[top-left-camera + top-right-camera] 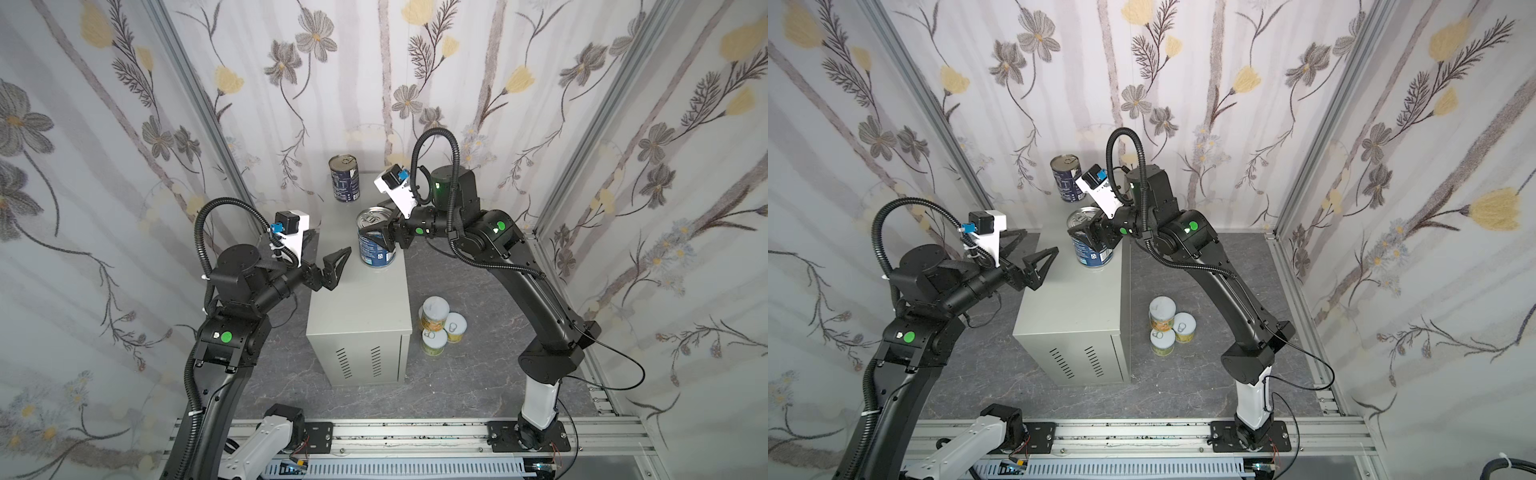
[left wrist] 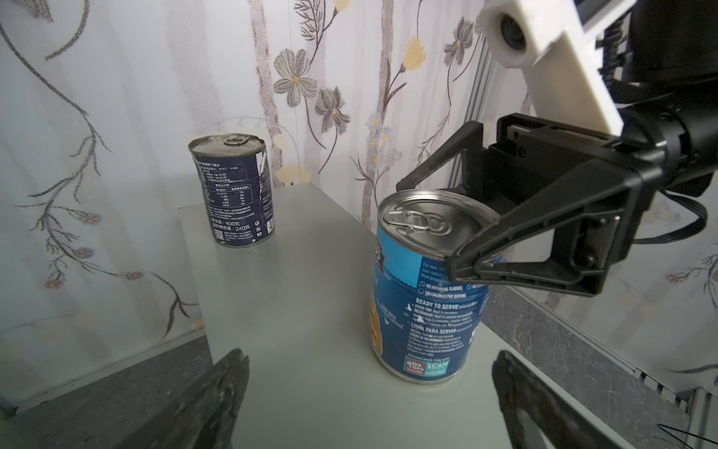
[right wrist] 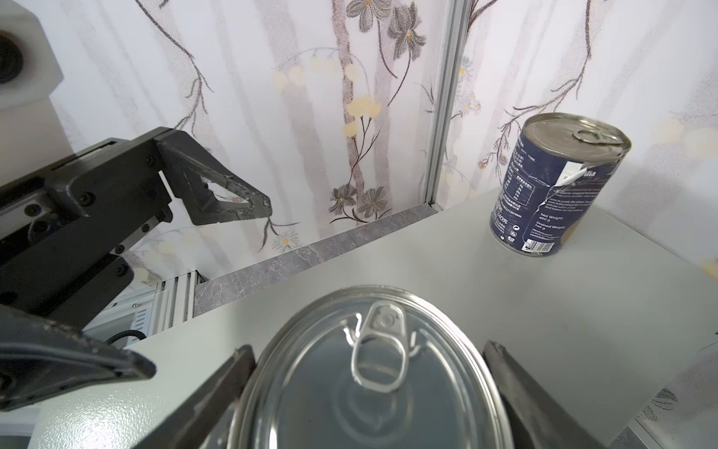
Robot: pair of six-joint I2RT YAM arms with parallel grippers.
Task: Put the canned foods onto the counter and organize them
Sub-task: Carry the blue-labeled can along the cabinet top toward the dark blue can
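Note:
Two tall cans stand on the grey counter (image 1: 357, 307). A dark blue one (image 1: 344, 178) (image 3: 555, 182) is at the far end. A brighter blue one (image 1: 377, 251) (image 2: 423, 303) stands near the right edge. My right gripper (image 1: 374, 235) (image 3: 369, 388) reaches in from the right and is shut on its upper part, a finger (image 2: 505, 248) pressed to each side. My left gripper (image 1: 330, 245) (image 2: 369, 388) hovers open over the counter's left side, short of the blue can and holding nothing. Three short yellow-green cans (image 1: 440, 328) sit clustered on the floor, right of the counter.
The dark marbled floor (image 1: 478, 374) surrounds the counter. Floral walls close in on three sides, with metal frame posts (image 1: 199, 104) in the back corners. An aluminium rail (image 1: 415, 432) carrying both arm bases runs along the front. The counter's vent slots (image 1: 359, 361) face the front.

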